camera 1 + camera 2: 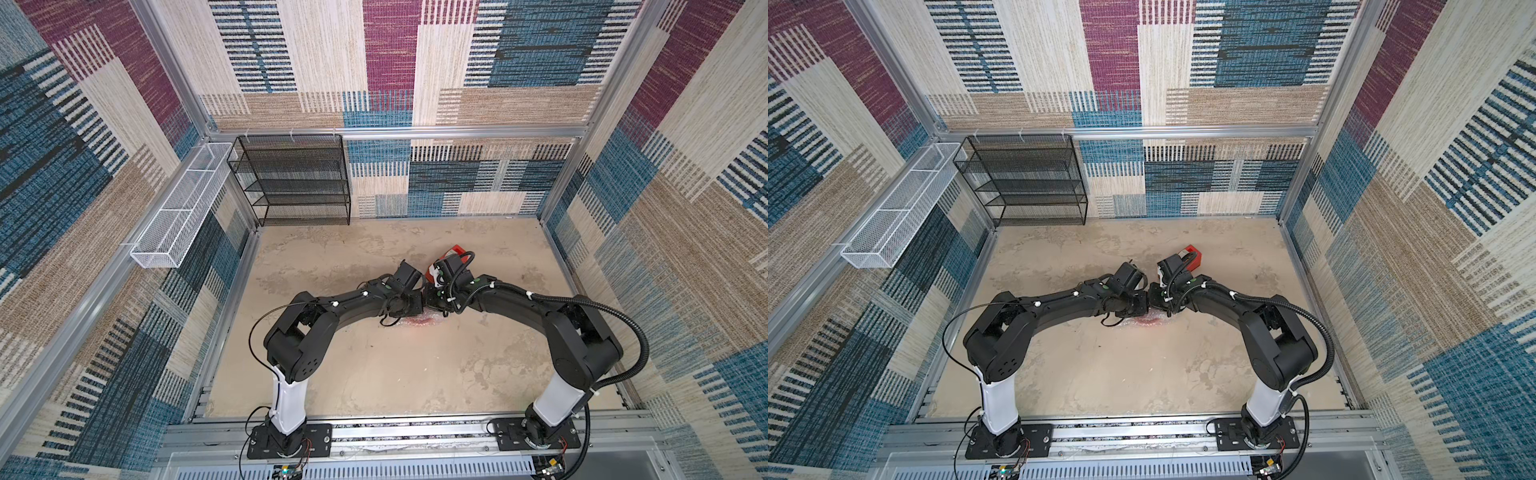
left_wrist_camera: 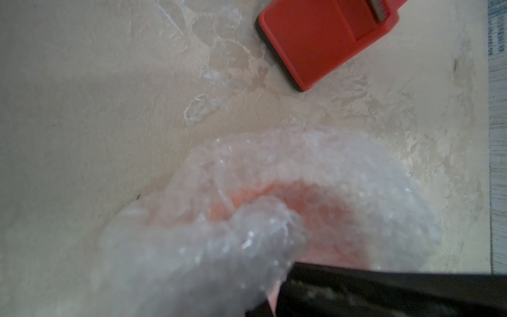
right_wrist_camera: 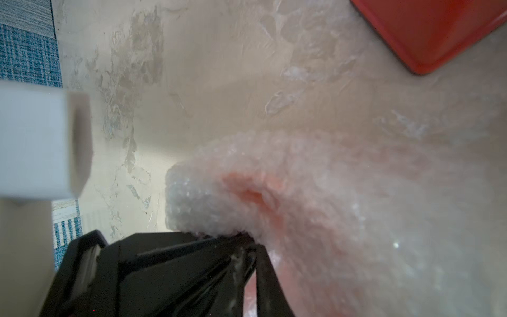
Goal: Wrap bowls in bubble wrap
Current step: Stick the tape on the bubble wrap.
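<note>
Bubble wrap [image 2: 315, 170] is the story here, so from the big picture down: the beige surface [image 1: 395, 374], and over its middle the left arm [image 1: 353, 303] and right arm [image 1: 519, 301] meet wrist to wrist. Beneath them the wrap lies bunched over the orange bowl [image 2: 323, 214], which glows through the film. The red tape dispenser [image 1: 1196, 255] sits near it, on the far side and slightly right. Left jaws are clamped on a fold of wrap. Right jaws are nearly together at its edge; pinching or not, can't tell.
</note>
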